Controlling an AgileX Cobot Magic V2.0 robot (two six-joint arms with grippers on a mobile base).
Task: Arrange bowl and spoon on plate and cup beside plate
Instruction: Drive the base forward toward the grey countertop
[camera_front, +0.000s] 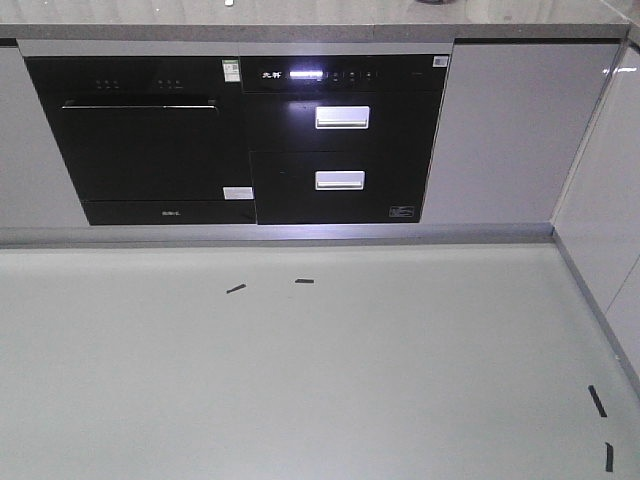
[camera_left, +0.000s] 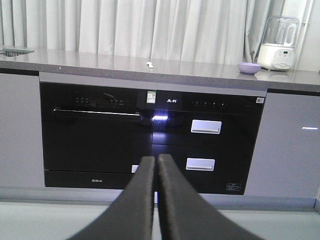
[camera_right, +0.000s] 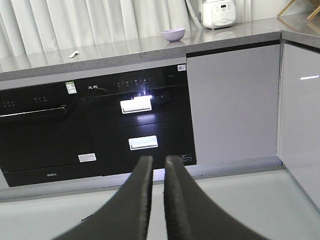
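Okay, both arms hang low over the pale floor (camera_front: 300, 380), facing the black oven (camera_front: 140, 140) and the drawer unit (camera_front: 340, 140) under the grey counter (camera_left: 100, 62). The left gripper (camera_left: 155, 159) has its fingers pressed together with nothing between them. The right gripper (camera_right: 158, 160) has its fingers close together with only a thin slit showing, and it is empty too.

We see the bowl (camera_left: 249, 67) on the counter, toward the right, near a white kitchen appliance (camera_left: 278, 42) but apart from it. The spoon (camera_left: 149, 64) lies flat on the same counter, well apart from the bowl and roughly above the seam between oven and drawers. The plate and the cup show in no view, so we cannot place them. Nothing is arranged yet, and both things sit well above and beyond the grippers.

We judge the bowl light, stiff and smooth, so it may skid if nudged from the side. The best hold looks like the rim, one finger inside and one outside. The spoon looks tiny, thin and very light. Because it lies flat on a hard top, it leaves little to pinch, so we would grip across the short handle from above and expect it to slide or flip. Neither looks fragile.
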